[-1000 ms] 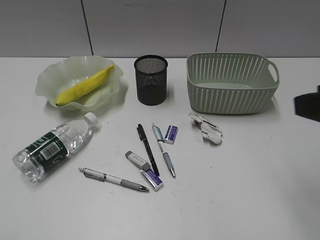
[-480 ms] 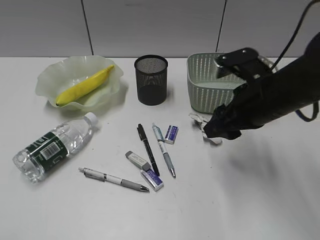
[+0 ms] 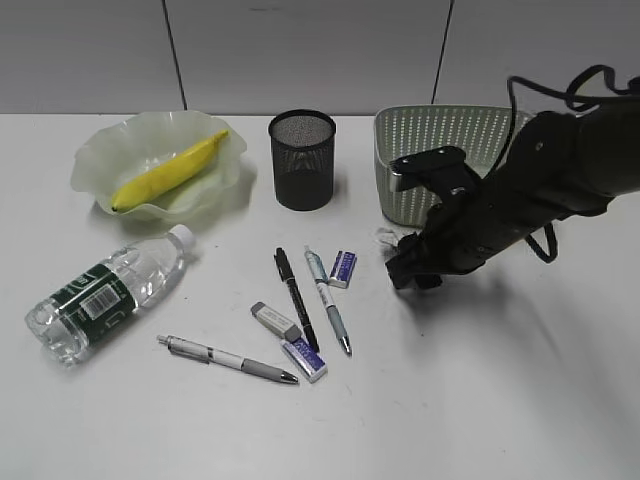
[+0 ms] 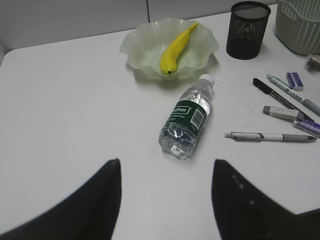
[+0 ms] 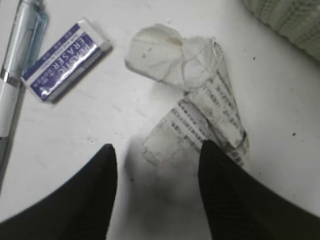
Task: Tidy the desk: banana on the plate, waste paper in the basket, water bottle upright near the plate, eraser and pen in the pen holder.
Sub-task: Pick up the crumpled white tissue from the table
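The waste paper (image 5: 192, 95) lies crumpled on the desk (image 3: 500, 400) in front of the basket (image 3: 420, 150). My right gripper (image 5: 157, 147) stands open low over it, and the wad's near end lies between the fingers. In the exterior view the right gripper (image 3: 405, 272) hides most of the wad. The banana (image 3: 168, 172) lies in the plate (image 3: 95, 150). The water bottle (image 4: 189, 122) lies on its side, cap toward the plate. My left gripper (image 4: 166, 162) is open over bare desk short of the bottle's base. The pen holder (image 3: 301, 160) stands upright.
Three pens (image 3: 295, 297) (image 3: 327, 300) (image 3: 228, 359) and three erasers (image 3: 343, 268) (image 3: 274, 320) (image 3: 304, 360) lie scattered at mid-desk. One eraser (image 5: 65, 60) lies just left of the wad. A grey wall runs behind the desk.
My right arm came in from the right edge, passed in front of the basket and dropped onto the waste paper. Everything else stayed still.
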Controlling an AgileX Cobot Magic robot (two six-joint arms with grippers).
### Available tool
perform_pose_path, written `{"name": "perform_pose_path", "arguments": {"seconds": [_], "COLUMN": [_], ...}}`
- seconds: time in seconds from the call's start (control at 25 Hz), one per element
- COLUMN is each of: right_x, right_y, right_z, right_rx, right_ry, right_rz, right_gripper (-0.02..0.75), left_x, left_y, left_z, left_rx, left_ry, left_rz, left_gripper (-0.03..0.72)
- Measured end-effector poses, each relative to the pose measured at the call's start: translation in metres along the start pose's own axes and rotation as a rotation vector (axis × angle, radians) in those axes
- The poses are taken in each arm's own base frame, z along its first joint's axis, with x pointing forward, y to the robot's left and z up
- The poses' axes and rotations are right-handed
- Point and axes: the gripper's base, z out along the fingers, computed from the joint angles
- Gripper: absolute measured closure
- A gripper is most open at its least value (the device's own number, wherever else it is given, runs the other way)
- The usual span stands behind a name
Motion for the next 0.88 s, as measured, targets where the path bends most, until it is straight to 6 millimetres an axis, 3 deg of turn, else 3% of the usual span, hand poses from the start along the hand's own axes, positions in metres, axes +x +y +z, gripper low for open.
{"name": "perform_pose_path", "arguments": {"seconds": [0.12,0.28,0.36,0.6,0.88], "right_x": [0.000,0.002,0.004,0.008,-0.017], "right_y": [-0.001,-0.001,0.000,0.007,0.010], "right_z": [0.002,0.002,0.002,-0.011,-0.081], "right_rx": [0.006,0.005,-0.005,-0.069,0.000], "right_ry": [0.007,0.023,0.045,0.130,-0.022], "right_rz": [-0.024,-0.056,-0.066,-0.090,-0.140], "right_gripper": [0.399,0.635,0.713,0.725,0.724], "left_x": [0.000,0.000,0.000,0.000,0.000], "left_y": [0.000,0.000,0.000,0.000,0.000], "left_z": [0.000,0.000,0.000,0.000,0.000], "left_rx": [0.000,0.001,0.001,0.001,0.001], "left_ry": [0.000,0.000,0.000,0.000,0.000], "left_rz": [0.000,0.000,0.000,0.000,0.000], "left_gripper": [0.255,0.255,0.255,0.255,0.255]}}
